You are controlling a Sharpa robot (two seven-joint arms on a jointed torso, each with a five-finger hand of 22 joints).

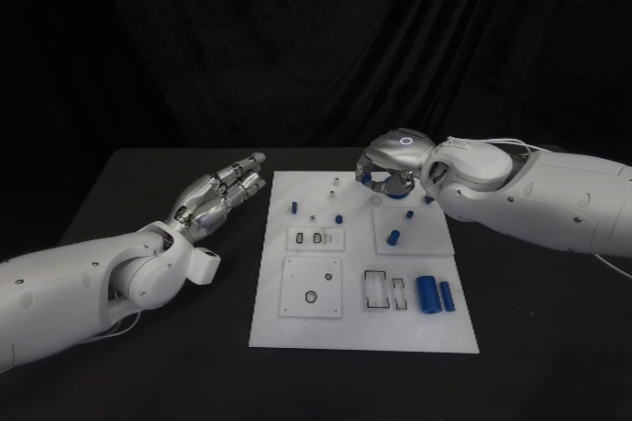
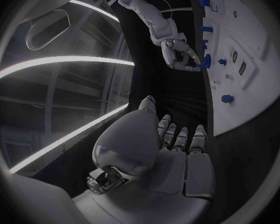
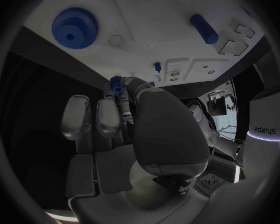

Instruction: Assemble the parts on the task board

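Left hand [image 1: 221,194]: hovers just beside the board's left edge, off the plate, fingers straight and together, holding nothing. It looks parked clear so the other arm has room.
Board [image 1: 342,334]: white plate in the middle of the table, long side running away from the robot; insets and slots mark where the parts go.
Small pegs [image 1: 339,219]: several stand or lie on the board's far half, between the two hands, apparently waiting their turn.
Cylinders [image 1: 426,293]: two blue ones lie side by side at the board's near right, beside empty rectangular slots, not yet seated.
Gear [image 3: 74,27]: large blue toothed wheel resting flat on the board near its far edge, partly under the right hand.
Right hand [image 1: 389,179]: hovers over the board's far right corner, fingers curled down. In the right wrist view the fingertips [image 3: 118,98] pinch a small blue part [image 3: 116,83], probably to carry it to its seat.
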